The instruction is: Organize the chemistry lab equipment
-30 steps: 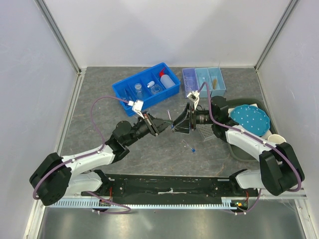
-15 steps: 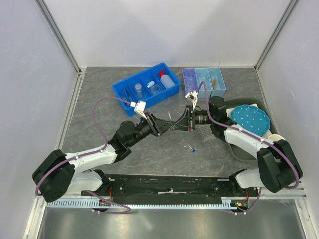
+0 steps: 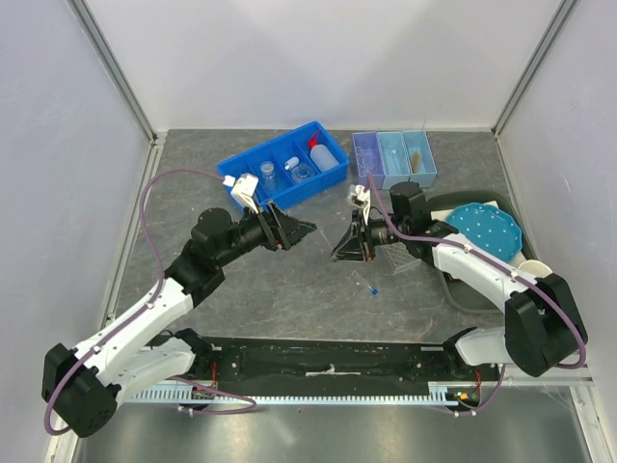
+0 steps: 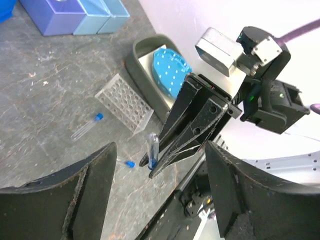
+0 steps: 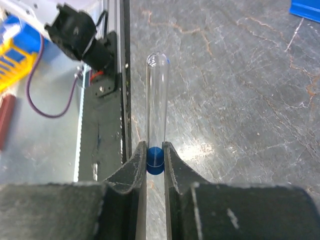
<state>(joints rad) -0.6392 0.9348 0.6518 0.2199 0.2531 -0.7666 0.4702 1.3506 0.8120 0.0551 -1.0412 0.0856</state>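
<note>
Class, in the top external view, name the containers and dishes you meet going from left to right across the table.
blue bin → three-compartment tray → teal plate → cup

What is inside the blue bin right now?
A red-capped squeeze bottle and small clear glassware sit in the blue bin. Its near-left corner is hidden behind the left wrist camera.

Left tool (image 3: 301,231) agape, right tool (image 5: 155,151) pinched — tips facing

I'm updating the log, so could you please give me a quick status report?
Left gripper open, empty. Right gripper shut on test tube, at its blue cap. Another tube loose on table by the rack.
</note>
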